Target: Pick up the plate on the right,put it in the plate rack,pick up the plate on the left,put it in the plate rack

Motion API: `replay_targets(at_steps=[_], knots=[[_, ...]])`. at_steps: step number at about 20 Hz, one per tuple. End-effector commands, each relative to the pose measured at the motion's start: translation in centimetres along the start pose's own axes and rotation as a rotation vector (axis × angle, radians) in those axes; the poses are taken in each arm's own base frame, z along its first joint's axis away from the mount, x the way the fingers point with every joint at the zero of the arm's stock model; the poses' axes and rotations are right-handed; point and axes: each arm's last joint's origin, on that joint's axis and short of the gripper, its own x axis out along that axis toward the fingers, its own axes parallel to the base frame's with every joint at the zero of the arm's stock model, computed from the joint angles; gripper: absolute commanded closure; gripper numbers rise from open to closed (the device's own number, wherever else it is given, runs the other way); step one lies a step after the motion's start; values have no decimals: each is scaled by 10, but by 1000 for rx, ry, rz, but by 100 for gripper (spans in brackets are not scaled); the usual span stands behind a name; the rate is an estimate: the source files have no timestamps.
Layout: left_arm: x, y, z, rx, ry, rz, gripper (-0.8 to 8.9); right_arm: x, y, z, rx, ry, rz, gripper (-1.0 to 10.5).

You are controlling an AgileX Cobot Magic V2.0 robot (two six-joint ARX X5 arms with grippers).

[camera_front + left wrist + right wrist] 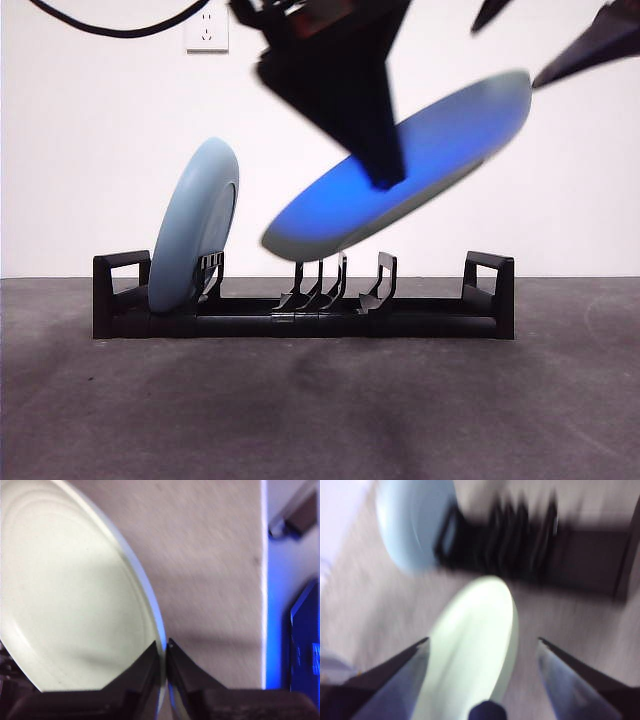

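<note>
A pale green plate (450, 135), lit blue, hangs tilted in the air above the plate rack (300, 325), its low edge over the middle prongs. My left gripper (383, 180) is shut on its rim; the left wrist view shows the jaws (165, 647) pinching the edge of the plate (70, 600), which looks pale there. A light blue plate (195, 225) stands on edge in the rack's left end. My right gripper (505, 57) is open at the top right, apart from the held plate. Its wrist view looks down past the open gripper (482, 641) onto the plate (470, 625) and the rack (530, 555).
The rack lies lengthwise on a dark grey table (320, 410) before a white wall with a socket (206, 30). Several prongs (340, 285) right of the standing plate hold nothing. A dark blue panel (305, 645) shows at the side of the left wrist view.
</note>
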Motion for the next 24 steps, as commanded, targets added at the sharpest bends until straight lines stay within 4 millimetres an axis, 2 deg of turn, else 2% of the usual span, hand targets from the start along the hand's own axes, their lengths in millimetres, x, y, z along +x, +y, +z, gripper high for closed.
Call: replay_targets(at_steps=[1,6,9,11,18,24], knots=[[4,11,3,-115,-80,16,822,-23,9,3,-68,-129,4,569],[9,63,0,-439,-361,-46,822,-66,23,-2,-123,-359,-178,571],[5,101,-8,-613,-561,-61,822,-78,26,-6,-127,-402,-226,572],[2,116,-13,-688,-635,-68,822,-79,27,-7,-130,-403,-228,572],[12,152,-35,-861,-729,-41,822,-77,26,-7,-125,-388,-230,572],[30,165,-48,-928,-740,-37,822,-77,26,-7,-125,-388,-231,572]])
